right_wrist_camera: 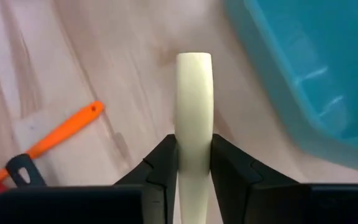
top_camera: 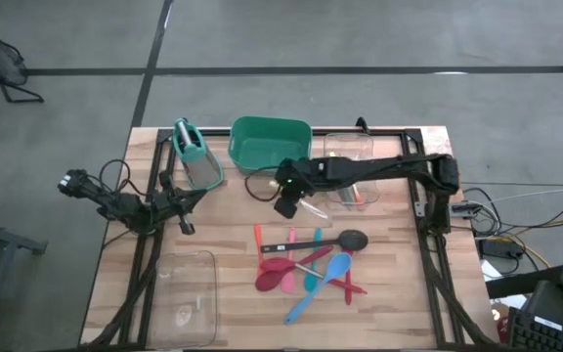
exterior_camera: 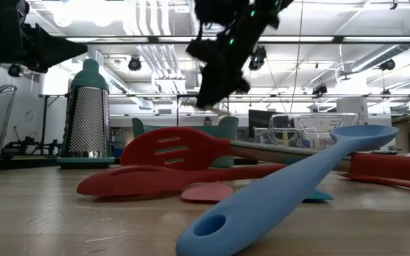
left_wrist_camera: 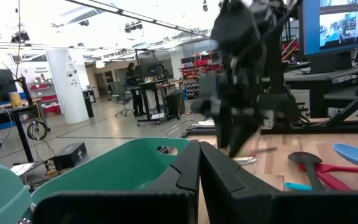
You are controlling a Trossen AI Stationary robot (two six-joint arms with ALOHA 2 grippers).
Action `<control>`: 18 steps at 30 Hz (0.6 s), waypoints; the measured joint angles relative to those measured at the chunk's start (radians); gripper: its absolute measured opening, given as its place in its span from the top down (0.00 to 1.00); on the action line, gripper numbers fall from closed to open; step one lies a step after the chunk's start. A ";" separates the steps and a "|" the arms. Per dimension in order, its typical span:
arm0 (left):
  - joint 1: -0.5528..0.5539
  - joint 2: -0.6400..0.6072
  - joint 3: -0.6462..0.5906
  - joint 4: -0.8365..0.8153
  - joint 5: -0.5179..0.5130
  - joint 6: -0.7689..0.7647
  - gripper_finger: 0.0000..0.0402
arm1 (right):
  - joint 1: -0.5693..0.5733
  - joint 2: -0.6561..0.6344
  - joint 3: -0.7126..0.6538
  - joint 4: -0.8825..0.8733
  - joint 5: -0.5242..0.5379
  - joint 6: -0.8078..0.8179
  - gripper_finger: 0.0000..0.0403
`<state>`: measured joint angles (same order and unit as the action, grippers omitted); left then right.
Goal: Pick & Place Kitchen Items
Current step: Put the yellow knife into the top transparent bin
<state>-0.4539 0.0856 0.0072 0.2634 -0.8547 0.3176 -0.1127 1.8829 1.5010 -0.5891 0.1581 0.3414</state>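
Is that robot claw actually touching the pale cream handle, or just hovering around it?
Touching. The right wrist view shows the right gripper with both dark fingers pressed against the cream handle, no gap either side.

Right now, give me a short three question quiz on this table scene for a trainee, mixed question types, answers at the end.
1. True or false: the right gripper is shut on a cream handled utensil.
2. Multiple choice: the black ladle lies A) inside the green tub, B) on the table among the spatulas, C) in the left gripper.
3. Fill in: in the low view, the utensil nearest the camera is the ___ spoon.

Key: 1 true; 2 B; 3 blue.
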 joint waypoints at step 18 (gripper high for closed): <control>0.000 0.000 0.000 -0.006 0.000 0.000 0.97 | -0.052 -0.220 -0.094 -0.223 0.443 0.105 0.81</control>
<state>-0.4540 0.0856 0.0071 0.2578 -0.8547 0.3176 -0.1645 1.6626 1.4066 -0.8123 0.6007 0.4464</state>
